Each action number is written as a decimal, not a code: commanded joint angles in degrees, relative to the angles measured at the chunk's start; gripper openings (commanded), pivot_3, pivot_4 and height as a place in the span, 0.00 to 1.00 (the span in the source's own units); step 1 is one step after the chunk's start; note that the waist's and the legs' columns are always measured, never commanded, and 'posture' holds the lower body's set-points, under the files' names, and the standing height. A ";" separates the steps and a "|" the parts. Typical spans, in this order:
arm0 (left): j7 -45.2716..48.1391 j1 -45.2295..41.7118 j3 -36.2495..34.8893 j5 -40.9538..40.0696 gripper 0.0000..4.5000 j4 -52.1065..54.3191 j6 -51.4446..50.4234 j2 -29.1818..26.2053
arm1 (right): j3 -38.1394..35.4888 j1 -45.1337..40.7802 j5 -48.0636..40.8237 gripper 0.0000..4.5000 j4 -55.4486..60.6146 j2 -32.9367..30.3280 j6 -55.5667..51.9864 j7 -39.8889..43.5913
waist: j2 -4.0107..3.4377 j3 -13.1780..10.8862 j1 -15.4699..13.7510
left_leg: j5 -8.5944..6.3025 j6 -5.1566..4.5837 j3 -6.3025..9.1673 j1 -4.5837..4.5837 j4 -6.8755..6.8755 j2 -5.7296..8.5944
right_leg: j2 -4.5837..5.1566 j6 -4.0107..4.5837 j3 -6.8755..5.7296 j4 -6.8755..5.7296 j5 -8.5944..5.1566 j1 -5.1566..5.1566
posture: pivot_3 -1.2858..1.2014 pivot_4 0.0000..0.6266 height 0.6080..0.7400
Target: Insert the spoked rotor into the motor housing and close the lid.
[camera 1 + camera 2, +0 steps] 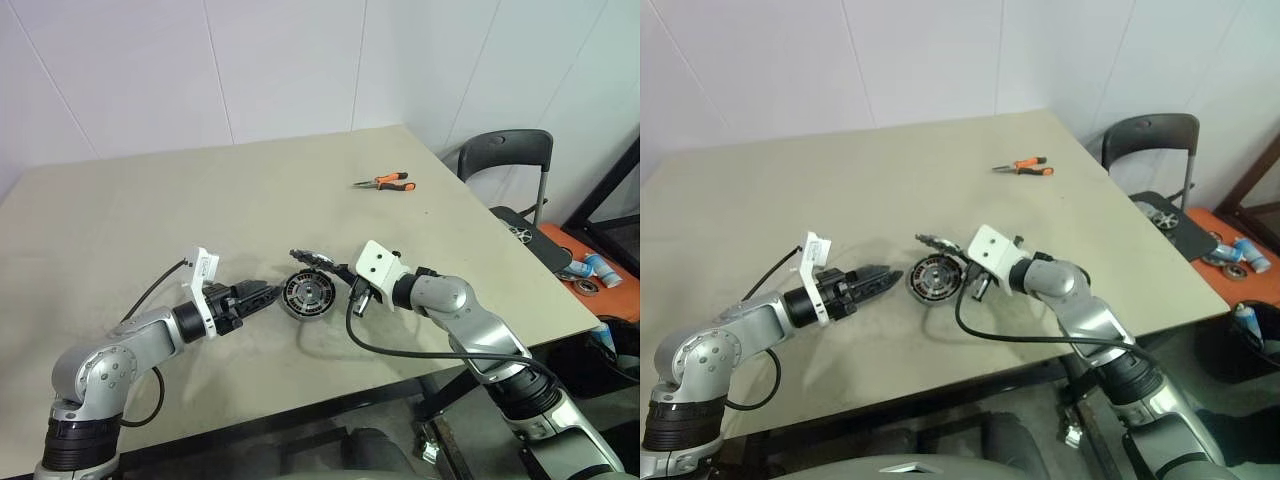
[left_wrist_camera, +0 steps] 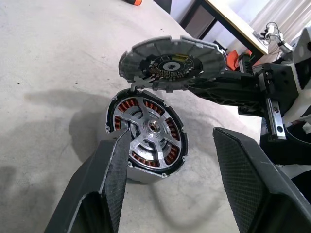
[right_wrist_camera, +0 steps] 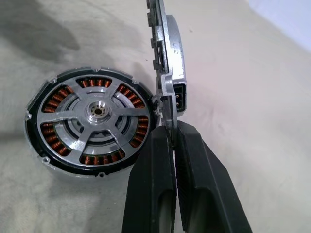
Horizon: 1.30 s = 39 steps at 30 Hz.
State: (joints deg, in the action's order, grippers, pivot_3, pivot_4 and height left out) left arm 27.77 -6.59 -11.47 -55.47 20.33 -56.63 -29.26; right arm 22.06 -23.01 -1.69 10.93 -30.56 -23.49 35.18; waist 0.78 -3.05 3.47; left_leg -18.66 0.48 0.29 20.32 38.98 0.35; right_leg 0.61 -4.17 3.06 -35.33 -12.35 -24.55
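Note:
The motor housing (image 3: pixel 87 119) sits on the table (image 1: pixel 200 200), its copper windings showing. The spoked rotor (image 2: pixel 146 131) lies inside it, spokes running to a central hub. My right gripper (image 3: pixel 167 131) is shut on the rim of the lid (image 2: pixel 172 63), a ribbed grey disc. It holds the lid just above the housing's far edge, tilted and apart from it. My left gripper (image 2: pixel 171 133) is open beside the housing; both fingers stand off from the rim.
Orange-handled pliers (image 1: pixel 385 182) lie far back on the right of the table. A black chair (image 1: pixel 505 160) stands past the right edge. Beyond it, an orange surface (image 1: pixel 600 290) carries small items.

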 commanded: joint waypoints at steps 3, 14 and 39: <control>0.68 -0.54 -0.40 0.38 0.64 0.25 1.26 -0.01 | 1.26 1.62 5.28 0.31 -2.89 -1.40 8.01 1.93 | 0.01 0.01 -0.52 | 0.00 0.00 0.00 -0.02 0.00 0.00 | -0.01 0.01 0.00 -0.01 0.00 0.00 | 0.52 0.00 1.00; -0.17 -0.25 -1.37 -0.49 0.64 0.98 0.40 -0.27 | 1.60 3.80 11.04 0.46 -5.72 -3.01 17.58 3.68 | 0.12 0.08 -1.09 | 0.00 0.00 0.00 -0.10 0.11 0.00 | 0.00 0.20 0.01 -0.05 -0.10 0.11 | 0.52 0.00 1.00; 0.12 -3.65 -3.97 -0.59 0.64 -1.44 -0.08 -3.71 | -13.87 -1.29 -13.62 0.46 -8.61 -11.27 -7.68 20.73 | 0.16 0.09 -2.62 | 0.01 0.00 -0.02 -0.42 0.17 0.01 | -0.07 0.23 -0.01 -0.20 -0.12 0.40 | 0.52 0.00 1.00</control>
State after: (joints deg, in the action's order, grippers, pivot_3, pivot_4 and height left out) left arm 27.17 -9.05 -13.45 -55.66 18.56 -57.04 -32.17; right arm 10.01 -24.37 -15.24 1.79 -42.07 -32.10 56.42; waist 0.94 -2.96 0.85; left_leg -18.65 0.49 0.26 19.97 39.15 0.37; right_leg 0.57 -3.95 3.06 -35.52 -12.47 -24.22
